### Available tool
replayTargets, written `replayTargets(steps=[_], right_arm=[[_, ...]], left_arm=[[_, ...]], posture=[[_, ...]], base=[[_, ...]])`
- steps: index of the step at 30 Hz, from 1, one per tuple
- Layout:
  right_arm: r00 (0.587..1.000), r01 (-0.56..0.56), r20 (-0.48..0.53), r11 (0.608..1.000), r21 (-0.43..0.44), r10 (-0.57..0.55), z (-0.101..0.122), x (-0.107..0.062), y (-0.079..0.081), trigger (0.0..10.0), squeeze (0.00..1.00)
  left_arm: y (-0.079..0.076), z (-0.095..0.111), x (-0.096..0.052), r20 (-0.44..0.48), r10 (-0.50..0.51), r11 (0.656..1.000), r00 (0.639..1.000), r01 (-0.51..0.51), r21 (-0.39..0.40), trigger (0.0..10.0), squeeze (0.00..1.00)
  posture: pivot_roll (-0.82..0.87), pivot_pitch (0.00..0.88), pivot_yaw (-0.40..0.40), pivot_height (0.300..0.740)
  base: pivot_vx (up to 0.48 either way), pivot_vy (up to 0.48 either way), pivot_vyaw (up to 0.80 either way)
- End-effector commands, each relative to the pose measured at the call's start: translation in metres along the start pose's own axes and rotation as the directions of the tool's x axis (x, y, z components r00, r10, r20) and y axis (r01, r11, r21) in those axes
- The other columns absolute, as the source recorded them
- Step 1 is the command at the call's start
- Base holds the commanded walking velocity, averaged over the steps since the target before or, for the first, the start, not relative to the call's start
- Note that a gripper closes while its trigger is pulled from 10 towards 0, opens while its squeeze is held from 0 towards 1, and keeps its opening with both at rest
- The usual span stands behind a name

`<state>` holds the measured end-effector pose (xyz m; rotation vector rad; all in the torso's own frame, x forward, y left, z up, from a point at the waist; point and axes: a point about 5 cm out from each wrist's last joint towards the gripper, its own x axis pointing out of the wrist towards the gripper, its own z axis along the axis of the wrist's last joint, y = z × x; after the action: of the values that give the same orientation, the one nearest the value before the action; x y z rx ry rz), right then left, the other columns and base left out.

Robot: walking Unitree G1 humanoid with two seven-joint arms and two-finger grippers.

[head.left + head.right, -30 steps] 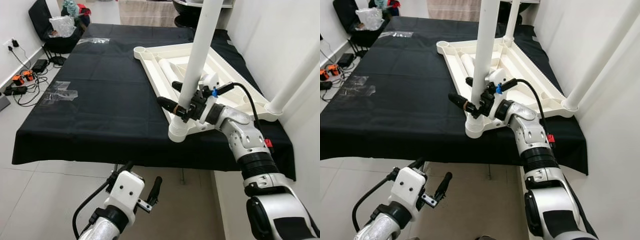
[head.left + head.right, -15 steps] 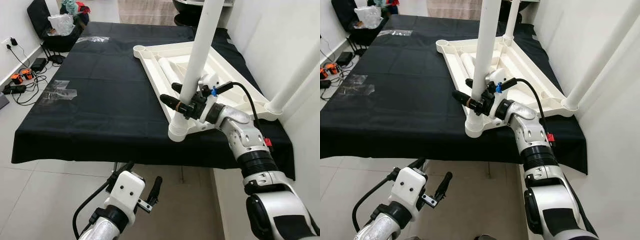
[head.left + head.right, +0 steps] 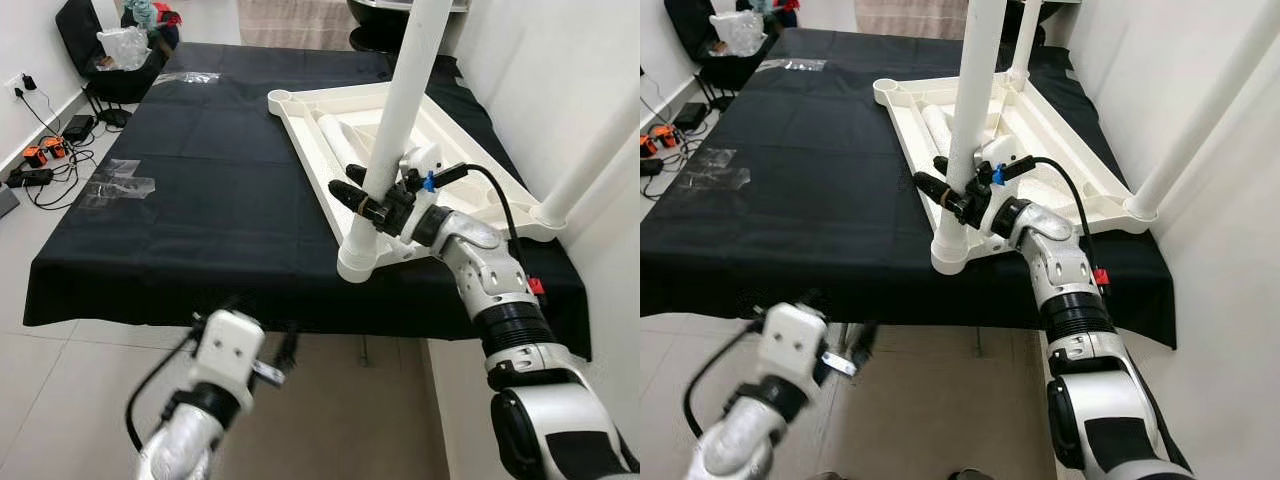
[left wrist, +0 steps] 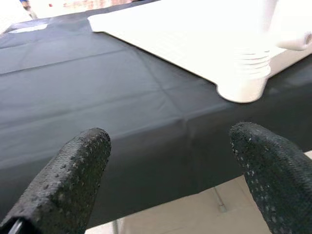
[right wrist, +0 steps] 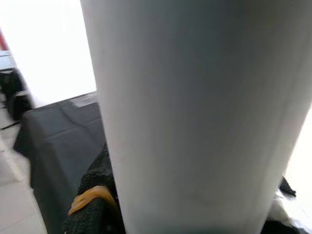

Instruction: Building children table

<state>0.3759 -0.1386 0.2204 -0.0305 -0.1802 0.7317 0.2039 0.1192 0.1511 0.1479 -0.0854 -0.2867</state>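
The white children's table top (image 3: 300, 130) lies upside down on a black-clothed table (image 3: 200, 210). A white leg (image 3: 395, 120) stands upright in its near corner socket (image 3: 358, 262). My right gripper (image 3: 368, 200) is shut on this leg just above the socket, one black finger (image 3: 347, 192) poking out on the left. In the right wrist view the leg (image 5: 195, 112) is very close. A loose leg (image 3: 338, 140) lies inside the top. My left gripper (image 3: 283, 352), blurred, hangs open in front of and higher than the table's front edge; its fingers (image 4: 63, 180) stand wide apart facing the socket (image 4: 243, 83).
Another white leg (image 3: 590, 150) stands in the right corner, close to the white wall (image 3: 560, 60). A dark chair with a plastic bag (image 3: 115, 55) is at the back left. Cables and chargers (image 3: 40, 165) lie on the tiled floor. Tape patches (image 3: 120, 185) mark the cloth.
My left arm has swung to the left and is now blurred. The right gripper's visible finger has shifted slightly up and in around the leg.
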Motion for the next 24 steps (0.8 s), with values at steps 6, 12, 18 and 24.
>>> replayTargets(steps=[6, 12, 18, 24], right_arm=[[0.972, 0.236, -0.002, 0.972, -0.017, -0.236, -0.009, -0.010, -0.004, 0.0, 0.00], [0.907, 0.411, -0.066, 0.909, -0.064, -0.415, -0.020, -0.013, -0.002, 0.0, 0.00], [0.701, 0.707, -0.075, 0.705, -0.061, -0.709, -0.011, -0.008, 0.006, 0.0, 0.00], [0.554, 0.832, -0.012, 0.554, -0.009, -0.832, 0.003, -0.008, 0.017, 0.0, 0.00]], left_arm=[[-0.005, -0.004, -0.002, -0.027, -0.032, 0.999, 0.999, 0.032, -0.013, 10.0, 0.00], [-0.019, -0.006, -0.005, -0.039, -0.087, 0.996, 0.995, 0.085, -0.030, 10.0, 0.00], [-0.032, -0.009, -0.010, -0.058, -0.147, 0.988, 0.988, 0.144, -0.052, 10.0, 0.00], [-0.033, -0.010, -0.011, -0.062, -0.148, 0.988, 0.987, 0.145, -0.053, 10.0, 0.00]], posture=[[0.08, 0.152, -0.075, 0.740], [0.08, 0.153, -0.073, 0.740], [0.08, 0.152, -0.074, 0.740], [0.08, 0.148, -0.075, 0.740]], base=[[0.000, 0.000, 0.00], [0.000, 0.000, 0.00], [0.000, 0.000, 0.00], [0.000, 0.000, 0.00]])
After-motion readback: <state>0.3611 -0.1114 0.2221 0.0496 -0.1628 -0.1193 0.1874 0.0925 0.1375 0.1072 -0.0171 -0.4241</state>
